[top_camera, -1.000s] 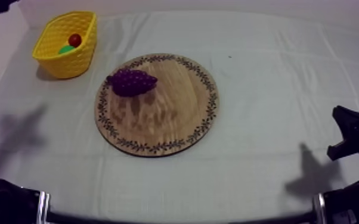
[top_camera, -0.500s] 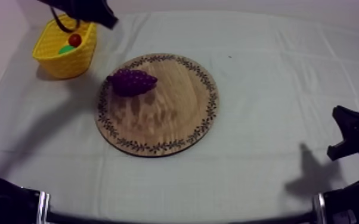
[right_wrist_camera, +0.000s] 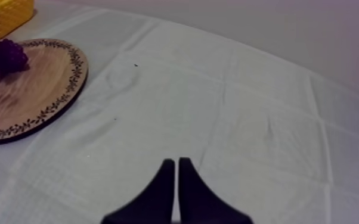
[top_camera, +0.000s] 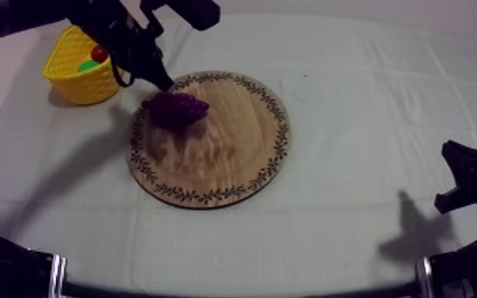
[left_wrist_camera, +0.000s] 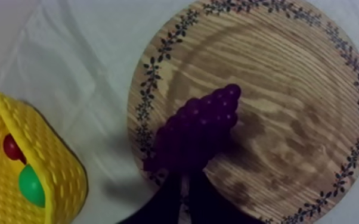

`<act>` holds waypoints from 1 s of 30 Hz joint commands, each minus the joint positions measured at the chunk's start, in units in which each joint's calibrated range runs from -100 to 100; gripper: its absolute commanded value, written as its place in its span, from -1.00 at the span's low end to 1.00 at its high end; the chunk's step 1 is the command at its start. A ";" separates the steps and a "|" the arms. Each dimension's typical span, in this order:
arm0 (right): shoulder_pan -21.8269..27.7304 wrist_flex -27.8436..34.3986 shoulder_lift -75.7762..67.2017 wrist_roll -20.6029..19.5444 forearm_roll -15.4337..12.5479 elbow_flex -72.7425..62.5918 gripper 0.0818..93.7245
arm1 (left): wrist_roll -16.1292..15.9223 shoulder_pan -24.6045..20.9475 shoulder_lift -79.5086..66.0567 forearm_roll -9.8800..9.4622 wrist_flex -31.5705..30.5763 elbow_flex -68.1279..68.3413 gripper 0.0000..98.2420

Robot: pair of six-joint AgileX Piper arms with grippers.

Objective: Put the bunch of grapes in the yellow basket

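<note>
The two black fingers (left_wrist_camera: 169,202) of the left gripper (left_wrist_camera: 185,177) lie pressed together in a narrow wedge with nothing between them. Their tips point towards the broad end of the bunch of grapes (left_wrist_camera: 200,128), still several centimetres above it. From above, the left gripper (top_camera: 165,82) hangs over the far-left edge of the wooden board (top_camera: 226,150), just beside the grapes (top_camera: 175,109), with its arm reaching in from the upper left.

The grapes lie on the board near its patterned rim, on the side facing the yellow basket (top_camera: 83,79). The basket stands on the cloth (right_wrist_camera: 247,119) just beside the board and apart from it. It holds a small red fruit (left_wrist_camera: 12,147) and a green fruit (left_wrist_camera: 31,184) whose kind I cannot tell.

The right gripper (right_wrist_camera: 176,179) is also closed on nothing — it rests low at the right side of the table, well apart from the board.

I judge the step in hand to be the approach, with the grapes not yet grasped. The next move calls for spreading the fingers, setting them astride the bunch and closing — then a lift clear of the board and a short carry over the basket's rim.

No brand, label or writing can be read; the board's rim carries only a leaf pattern.
</note>
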 commanded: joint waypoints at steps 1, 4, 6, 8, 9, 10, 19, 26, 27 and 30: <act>-0.02 -0.03 -0.01 -0.02 0.01 -0.03 -0.99 | 1.41 -0.02 -0.08 -0.22 0.84 -0.38 -0.35; -0.02 -0.03 -0.01 -0.02 0.01 -0.03 -0.99 | 3.25 -0.07 -0.34 -1.14 2.78 -0.37 0.40; -0.02 -0.03 -0.01 -0.02 0.01 -0.03 -0.99 | 3.35 -0.22 -0.50 -1.28 3.32 -0.08 0.69; -0.02 -0.03 -0.01 -0.02 0.01 -0.03 -0.99 | 3.41 -0.35 -0.58 -1.23 2.58 0.30 0.83; -0.02 -0.03 -0.01 -0.02 0.01 -0.03 -0.99 | 3.23 -0.45 -0.57 -1.17 1.94 0.65 0.87; -0.02 -0.03 -0.01 -0.02 0.01 -0.03 -0.99 | 2.84 -0.62 -0.52 -0.99 1.17 1.10 0.90; -0.02 -0.03 -0.01 -0.02 0.01 -0.03 -0.99 | -5.25 -2.74 2.82 1.61 -10.54 7.40 0.96; -0.02 -0.03 -0.01 -0.02 0.01 -0.03 -0.99 | -10.64 -3.42 8.15 3.73 -18.54 7.98 0.95; -0.02 -0.03 -0.01 -0.02 0.01 -0.03 -0.99 | -11.03 -3.45 9.13 3.84 -19.58 7.87 0.95; -0.02 -0.03 -0.01 -0.02 0.01 -0.03 -0.99 | -11.87 -3.35 12.22 4.01 -21.65 7.14 0.94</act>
